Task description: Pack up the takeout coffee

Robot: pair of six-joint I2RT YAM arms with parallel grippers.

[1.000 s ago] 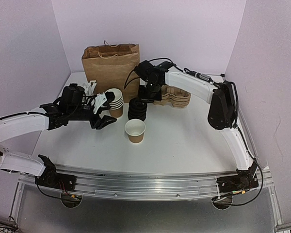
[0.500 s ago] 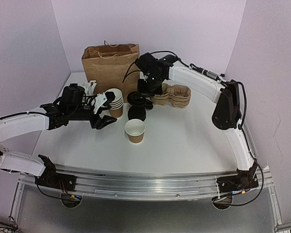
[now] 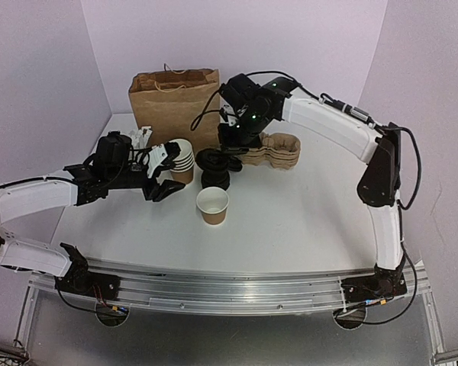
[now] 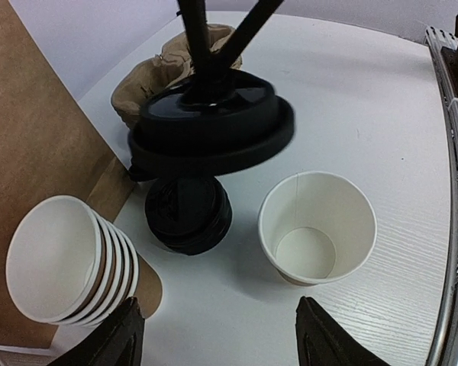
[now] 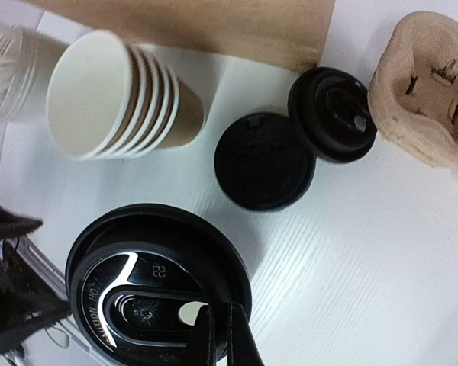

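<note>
The single brown paper cup [image 3: 213, 204] stands open and lidless on the white table, its white inside showing in the left wrist view [image 4: 317, 226]. My right gripper [image 3: 229, 151] is shut on the rim of a round black lid [image 3: 217, 158], holding it in the air above the stack of black lids [image 3: 215, 178], behind the cup. The right wrist view shows the gripper [image 5: 220, 335] pinching the lid [image 5: 137, 290]. The held lid also shows in the left wrist view [image 4: 214, 126]. My left gripper [image 3: 162, 172] is open and empty, left of the cup [image 4: 221, 328].
A stack of lidless brown cups [image 3: 182, 158] lies beside the lid stack [image 4: 187, 213]. A brown paper bag [image 3: 172, 99] stands at the back. Pulp cup carriers [image 3: 275, 149] lie at the back right. A white cup of wrapped straws [image 3: 143, 137] stands in front of the bag's left end.
My right gripper has lifted one black lid off the lid stack and holds it raised; the right arm's elbow has swung right. The left arm and the cup have not moved.
</note>
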